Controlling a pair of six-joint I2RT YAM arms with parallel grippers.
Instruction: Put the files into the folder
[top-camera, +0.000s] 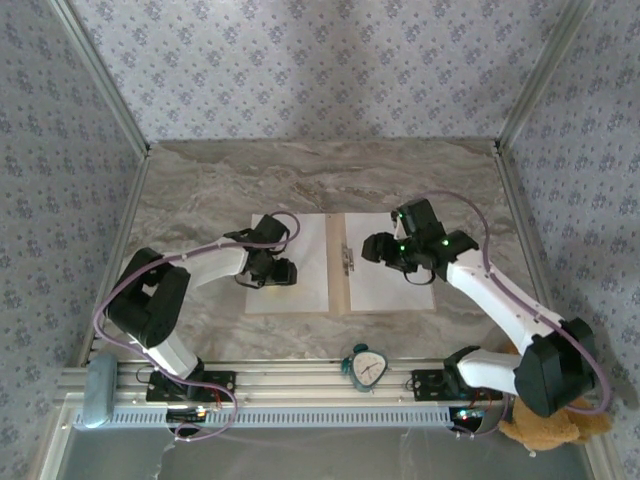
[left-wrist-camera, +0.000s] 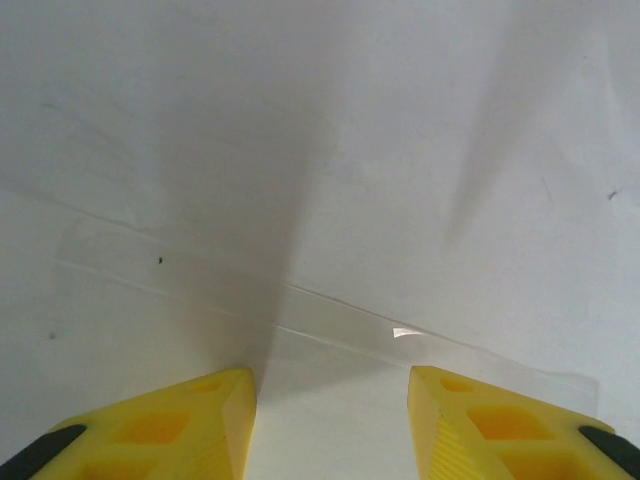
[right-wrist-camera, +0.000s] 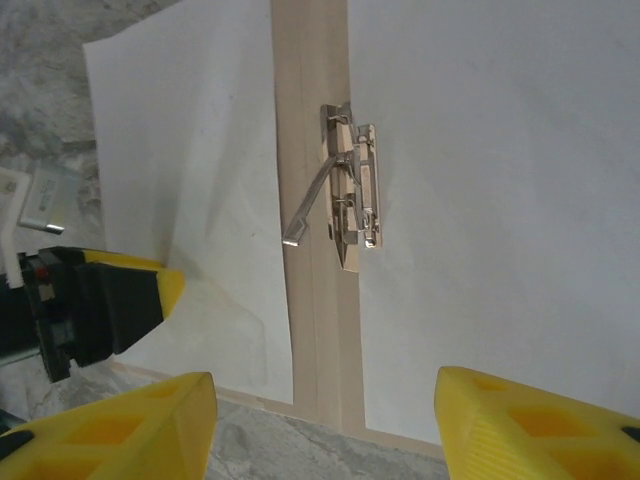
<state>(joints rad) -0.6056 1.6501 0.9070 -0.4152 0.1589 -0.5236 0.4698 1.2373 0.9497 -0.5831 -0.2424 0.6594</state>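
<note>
Now, the left gripper (top-camera: 268, 272) is down low, part open, and the right gripper (right-wrist-camera: 325, 410) is hanging open, both empty, over two thin white paper sheets (top-camera: 308, 275) lying on the opened tan cardboard folder (top-camera: 337, 275), where a dragging finger could skid one off.

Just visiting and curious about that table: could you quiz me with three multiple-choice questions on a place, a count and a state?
1. Where is the metal clip? A) on the folder's middle strip B) at the folder's outer left edge C) off the folder
2. How many white sheets lie on the folder? A) one B) two C) four
3. The folder is: A) shut B) open flat C) standing upright
1 A: it sits on the tan strip between the sheets. 2 B: one covers each half. 3 B: both halves lie spread.
</note>
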